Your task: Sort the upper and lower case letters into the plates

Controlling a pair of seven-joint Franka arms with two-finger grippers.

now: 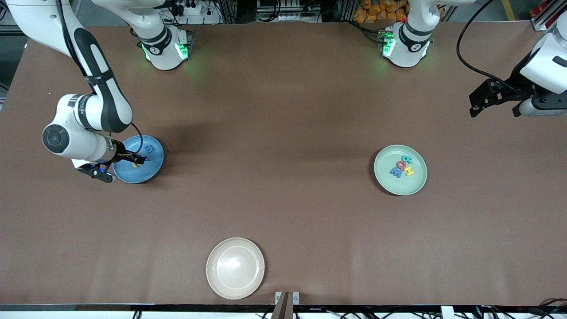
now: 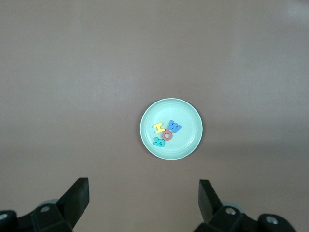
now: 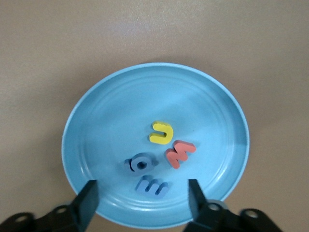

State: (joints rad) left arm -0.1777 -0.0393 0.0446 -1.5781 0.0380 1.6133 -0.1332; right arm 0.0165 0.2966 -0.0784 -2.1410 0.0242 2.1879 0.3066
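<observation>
My right gripper (image 1: 136,158) hangs open low over the sky blue plate (image 1: 150,172) at the right arm's end of the table, holding nothing. In the right wrist view the open gripper (image 3: 142,189) frames this plate (image 3: 111,121), which holds a yellow letter (image 3: 161,133), a red letter (image 3: 179,153) and two blue letters (image 3: 140,164), (image 3: 152,186). The mint green plate (image 1: 390,184) at the left arm's end holds teal (image 1: 406,159), red (image 1: 401,165), yellow (image 1: 408,171) and blue (image 1: 395,172) letters. My left gripper (image 1: 494,108) waits open and empty, high over bare table beside the green plate (image 2: 186,116).
A cream-beige plate (image 1: 235,268) with nothing in it lies near the table's front edge, between the two arms' ends. The brown table (image 1: 283,133) is bare between the plates.
</observation>
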